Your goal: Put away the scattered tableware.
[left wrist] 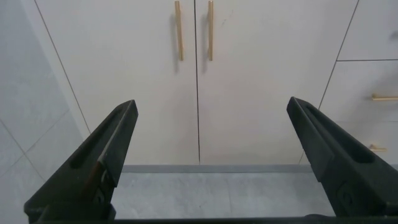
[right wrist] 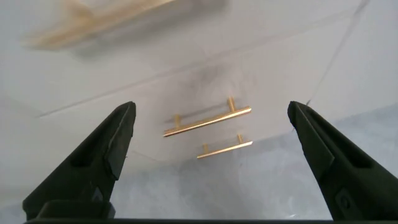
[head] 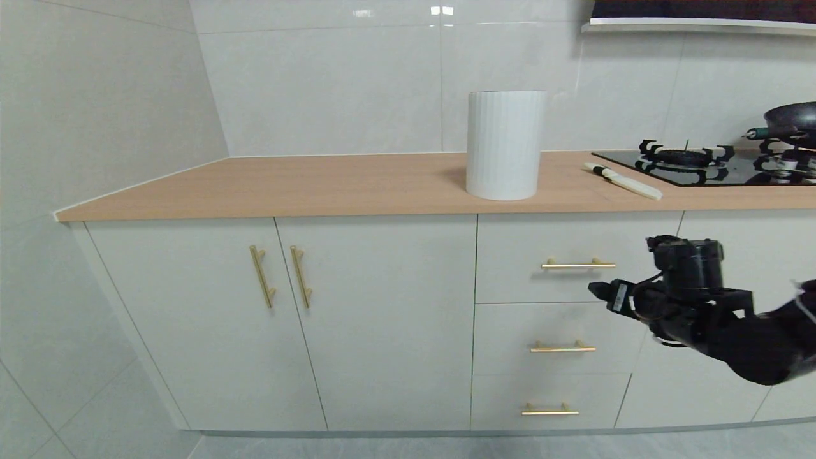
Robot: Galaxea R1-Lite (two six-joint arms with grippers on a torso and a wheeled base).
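A white-bladed knife (head: pixel 622 180) with a dark handle lies flat on the wooden countertop (head: pixel 319 185), to the right of a tall white ribbed holder (head: pixel 505 145). My right gripper (head: pixel 600 290) hangs below counter height in front of the drawer stack, between the top drawer handle (head: pixel 578 264) and the middle one (head: pixel 563 348). In the right wrist view it (right wrist: pixel 211 109) is open with nothing between its fingers, facing the lower drawer handles (right wrist: pixel 207 122). My left gripper (left wrist: pixel 211 106) is open and empty, low down, facing the double cabinet doors (left wrist: pixel 199 74).
A gas hob (head: pixel 701 167) with a dark wok (head: pixel 790 118) takes up the counter's right end. Two gold door handles (head: pixel 280 276) sit left of the three stacked drawers. Tiled walls close the left side and back. Grey floor (left wrist: pixel 205 193) runs along the cabinet base.
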